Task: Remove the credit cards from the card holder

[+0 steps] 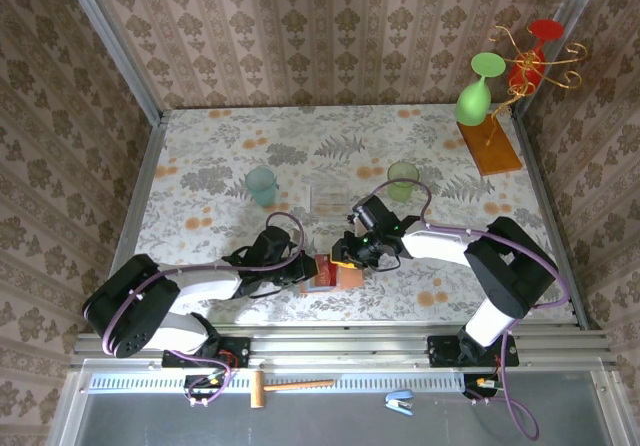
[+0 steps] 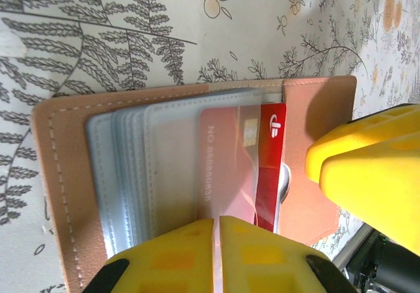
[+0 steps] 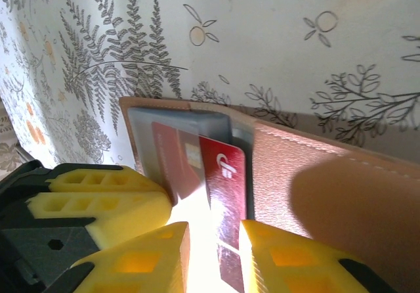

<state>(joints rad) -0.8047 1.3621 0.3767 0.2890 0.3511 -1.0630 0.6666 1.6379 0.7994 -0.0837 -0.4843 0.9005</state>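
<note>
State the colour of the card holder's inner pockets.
The pockets are grey-blue, clearest in the left wrist view.
</note>
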